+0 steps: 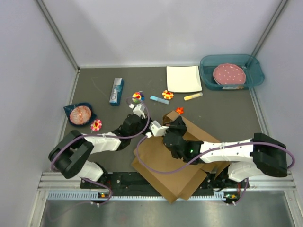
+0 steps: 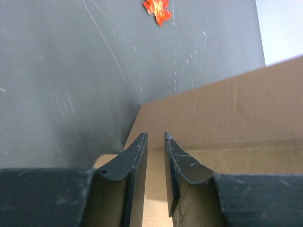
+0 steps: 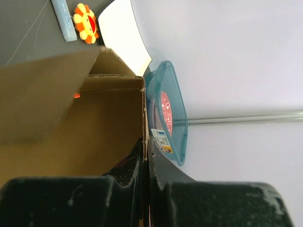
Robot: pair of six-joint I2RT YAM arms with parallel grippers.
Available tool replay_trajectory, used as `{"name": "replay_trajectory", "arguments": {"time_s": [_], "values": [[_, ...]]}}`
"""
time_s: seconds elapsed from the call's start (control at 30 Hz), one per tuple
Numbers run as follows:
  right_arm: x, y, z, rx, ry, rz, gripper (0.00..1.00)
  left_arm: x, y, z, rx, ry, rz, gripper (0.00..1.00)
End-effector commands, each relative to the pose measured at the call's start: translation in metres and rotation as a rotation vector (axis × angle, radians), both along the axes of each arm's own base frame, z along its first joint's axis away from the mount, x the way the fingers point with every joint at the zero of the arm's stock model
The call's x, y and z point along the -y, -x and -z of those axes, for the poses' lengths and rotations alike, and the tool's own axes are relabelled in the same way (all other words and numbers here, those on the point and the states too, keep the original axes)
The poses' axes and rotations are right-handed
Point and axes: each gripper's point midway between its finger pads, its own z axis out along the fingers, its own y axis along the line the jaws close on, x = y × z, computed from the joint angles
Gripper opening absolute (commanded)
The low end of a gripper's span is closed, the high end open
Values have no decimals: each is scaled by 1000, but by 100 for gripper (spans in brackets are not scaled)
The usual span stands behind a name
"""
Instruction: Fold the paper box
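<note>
— Biggest first?
— Bench [image 1: 99, 80], dark grey and scuffed. Then box [image 1: 163, 163]: brown cardboard, front and centre between the two arm bases, near corner poking out over the front rail. Mostly flat, far end folded up into walls.
— Claws?
— Right claw [image 3: 147, 147]: pressed together on the upright edge of a box wall, cardboard pinched between the fingers. Left claw [image 2: 155, 138]: fingers a narrow gap apart at a corner of the box, cardboard showing through the gap. Clamped on it or only over it, cannot tell.
— Further back?
— Teal bin [image 1: 208, 71] in the far right corner, with a pink dotted plate [image 1: 229, 74] inside. Just left of it, white plate [image 1: 183, 78]. Over at the left, blue dish [image 1: 67, 109], well apart from the box. Blue carton [image 1: 116, 91] beyond that.
— Small stuff?
— Yellow stick [image 1: 193, 96] and blue stick [image 1: 159, 100] near the white plate, orange flower [image 1: 167, 94] between them. Red flower [image 1: 179, 110] just beside the box's raised end.
</note>
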Motion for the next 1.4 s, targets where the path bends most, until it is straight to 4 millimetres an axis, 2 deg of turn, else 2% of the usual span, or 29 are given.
{"name": "replay_trajectory", "arguments": {"time_s": [0.0,0.03,0.17,0.33,0.4,0.47,0.57,0.77,1.03,1.13,1.2,1.23,1.37], "values": [[-5,11,29,-74,10,-44,0,25,24,-10,12,119,128,24],[-6,11,29,-75,7,-47,0,27,29,-7,4,120,147,20],[-7,11,29,-77,8,-51,0,29,40,-1,-8,127,174,20],[-8,11,32,-80,9,-51,0,7,23,-4,31,57,69,28],[-8,11,32,-83,10,-55,0,-2,8,-13,64,46,24,37],[-8,11,32,-82,8,-55,0,-6,-1,-25,109,36,9,41],[-8,12,31,-82,8,-56,0,-2,-7,-47,213,37,47,49],[-10,13,32,-88,6,-61,0,11,3,-53,275,63,157,55],[-11,14,32,-96,-1,-66,0,25,25,-40,266,149,285,61],[-12,14,32,-97,-7,-68,0,25,28,-34,260,175,281,62],[-13,14,33,-99,-3,-69,0,22,31,-35,295,201,269,67],[-13,14,33,-100,-3,-70,0,17,35,-40,337,226,256,99],[-13,14,33,-100,-7,-70,0,3,36,-45,406,217,205,99]]}}
